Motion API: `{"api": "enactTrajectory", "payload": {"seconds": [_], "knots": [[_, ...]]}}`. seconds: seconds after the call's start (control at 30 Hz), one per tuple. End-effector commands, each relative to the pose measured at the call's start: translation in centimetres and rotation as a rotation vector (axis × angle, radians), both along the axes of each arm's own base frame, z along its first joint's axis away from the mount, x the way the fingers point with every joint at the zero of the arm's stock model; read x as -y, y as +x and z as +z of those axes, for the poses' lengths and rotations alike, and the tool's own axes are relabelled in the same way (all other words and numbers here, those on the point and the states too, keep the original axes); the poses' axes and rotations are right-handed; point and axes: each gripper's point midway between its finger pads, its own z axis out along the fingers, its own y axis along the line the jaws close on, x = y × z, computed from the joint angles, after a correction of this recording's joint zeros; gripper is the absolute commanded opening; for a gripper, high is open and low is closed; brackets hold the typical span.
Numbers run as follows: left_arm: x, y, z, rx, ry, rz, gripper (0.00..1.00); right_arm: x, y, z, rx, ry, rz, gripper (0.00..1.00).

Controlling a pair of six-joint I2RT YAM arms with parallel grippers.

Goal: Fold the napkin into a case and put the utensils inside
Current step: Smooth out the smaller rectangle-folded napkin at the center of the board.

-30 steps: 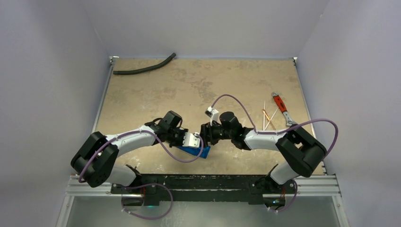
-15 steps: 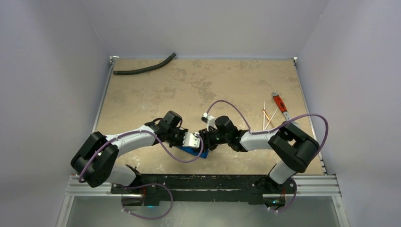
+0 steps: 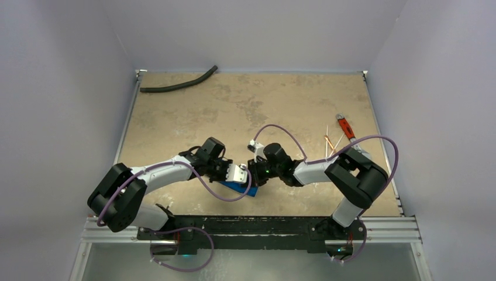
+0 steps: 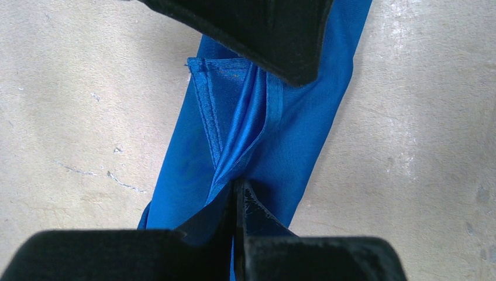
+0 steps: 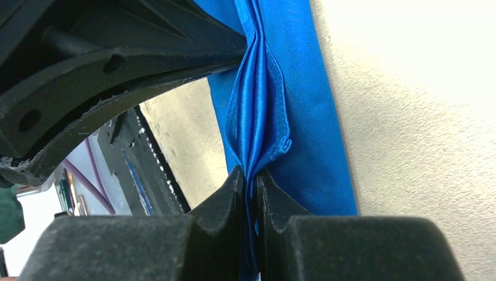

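Napkin: the napkin (image 3: pixel 240 187) is lying as a narrow folded strip near 6 o'clock on the worktop (image 3: pixel 234 111), between my two grippers.
Left gripper: my left gripper (image 4: pixel 237 202) is closed on a raised pleat of the cloth.
Right gripper: my right gripper (image 5: pixel 250 181) is nipping the same ridge from the opposite end, jaws shut on cloth.
Step in hand: I am probably shaping the pocket by working the upper layer.
Doing it well: I am aiming to lift only the top layer, moving both grips together and low, so the strip underneath is not dragging or unfolding.
Risk: two grips this close could be tugging against each other.
Utensils: the utensils (image 3: pixel 333 145) are waiting at 3 o'clock, well apart from the cloth, beside a wrench (image 3: pixel 347 130).
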Motion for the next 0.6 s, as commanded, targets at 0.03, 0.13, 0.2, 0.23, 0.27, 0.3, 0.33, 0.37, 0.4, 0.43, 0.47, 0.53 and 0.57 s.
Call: {"api": "enactTrajectory", "payload": {"seconds": [0.03, 0.13, 0.2, 0.23, 0.27, 0.3, 0.33, 0.37, 0.4, 0.43, 0.47, 0.53, 0.57], "knots": [[0.3, 0.0, 1.4, -0.024, -0.008, 0.017, 0.0, -0.6, 1.3, 1.0, 0.084, 0.012, -0.008, 0.08], [0.9, 1.0, 3.5, -0.023, -0.022, 0.051, 0.0, -0.2, 1.1, 0.5, 0.096, -0.005, 0.001, 0.05], [1.4, 1.7, 4.8, 0.007, -0.045, 0.066, 0.0, -0.2, 1.0, 0.4, 0.099, -0.005, 0.01, 0.03], [1.4, 2.0, 5.0, 0.028, -0.05, 0.067, 0.0, -0.2, 1.0, 0.2, 0.1, -0.008, 0.014, 0.02], [1.3, 2.2, 5.0, 0.047, -0.054, 0.065, 0.0, -0.2, 1.0, 0.2, 0.099, -0.007, 0.018, 0.02], [1.4, 2.4, 5.0, 0.065, -0.059, 0.062, 0.0, -0.2, 0.9, 0.2, 0.098, -0.006, 0.024, 0.01], [1.5, 2.7, 4.9, 0.078, -0.064, 0.063, 0.0, -0.3, 0.9, 0.2, 0.098, -0.006, 0.028, 0.01], [1.7, 3.0, 4.8, 0.089, -0.071, 0.063, 0.0, -0.3, 0.9, 0.2, 0.097, -0.008, 0.029, 0.0], [1.9, 3.2, 4.6, 0.094, -0.075, 0.063, 0.0, -0.3, 0.8, 0.2, 0.097, -0.007, 0.033, 0.0], [2.0, 3.4, 4.3, 0.099, -0.077, 0.06, 0.0, -0.3, 0.8, 0.3, 0.097, -0.006, 0.035, 0.0], [2.2, 3.7, 4.0, 0.103, -0.077, 0.057, 0.0, -0.2, 0.7, 0.3, 0.096, -0.007, 0.037, 0.0], [2.4, 4.0, 3.5, 0.119, -0.076, 0.048, 0.0, -0.2, 0.6, 0.4, 0.094, -0.006, 0.041, 0.0], [2.4, 4.1, 3.3, 0.128, -0.073, 0.039, 0.0, -0.1, 0.5, 0.5, 0.091, -0.005, 0.041, 0.0]]}}
